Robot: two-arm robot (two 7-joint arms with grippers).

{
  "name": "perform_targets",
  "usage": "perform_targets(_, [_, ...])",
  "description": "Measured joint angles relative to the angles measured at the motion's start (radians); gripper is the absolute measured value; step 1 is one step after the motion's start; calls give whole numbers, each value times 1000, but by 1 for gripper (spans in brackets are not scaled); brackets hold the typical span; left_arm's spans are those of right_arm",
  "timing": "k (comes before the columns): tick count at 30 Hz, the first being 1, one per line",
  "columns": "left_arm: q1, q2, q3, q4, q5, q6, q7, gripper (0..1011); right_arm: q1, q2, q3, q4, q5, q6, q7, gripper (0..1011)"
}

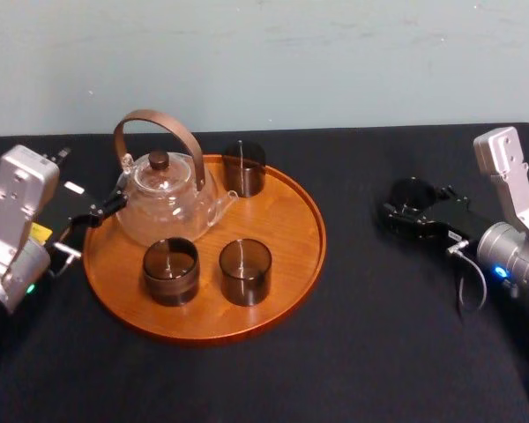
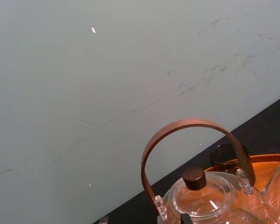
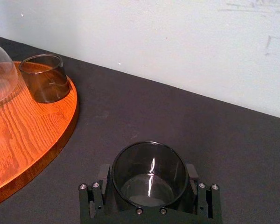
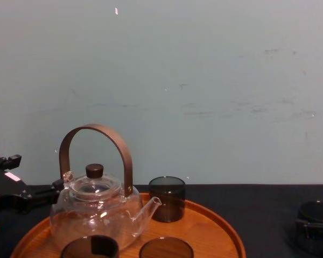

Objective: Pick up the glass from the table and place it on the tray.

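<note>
Status: pick stage, placement not yet done. Glass [image 3: 149, 173] is on the table [image 1: 379, 335] side, at 3 o'clock from the tray [image 1: 291, 264] and well apart from its rim. Right tool [image 1: 413, 204] is open around it, one finger [image 3: 101, 173] on each side of the wall. I cannot tell whether the base has left the table. Left to do, as judged: grip, lift, carry toward 9 o'clock, clear the low rim, set down, let go. The tray's 3 o'clock sector is bare wood and looks like the easiest landing spot. Left tool [image 1: 106, 207] sits at the tray's 9 o'clock edge, just beside the teapot [image 1: 163, 198]; it is released. The tray already carries the teapot at 10 o'clock and three other glasses [image 1: 245, 271] at 1, 7 and 5 o'clock. Materials: the glass is smoked and dark but transparent, a straight-walled cylinder with a thin rim, a flat base and glossy highlights inside. It is likely slick and rigid, so the grip will rely on squeeze alone. The tray is round, orange-brown wood with clear grain and a low raised rim. The table is matte black, non-reflective. The teapot is clear glass, squat and rounded, with a short spout, a dark knob lid and an arched brown handle.
</note>
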Motion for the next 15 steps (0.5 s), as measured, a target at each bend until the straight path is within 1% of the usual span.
perform_targets(10, [0, 0, 0, 0, 0, 0, 0, 1001, 1, 0, 0, 1, -1, -1, 1, 1002])
perform_targets(12, [0, 0, 0, 0, 0, 0, 0, 1001, 0, 0, 0, 1, -1, -1, 1, 967])
perform_targets(13, [0, 0, 0, 0, 0, 0, 0, 1002, 0, 0, 0, 0, -1, -1, 1, 967])
perform_targets(14, [0, 0, 0, 0, 0, 0, 0, 1002, 0, 0, 1, 0, 0, -1, 1, 928])
perform_targets(15, [0, 0, 0, 0, 0, 0, 0, 1001, 0, 0, 1, 0, 0, -1, 1, 918])
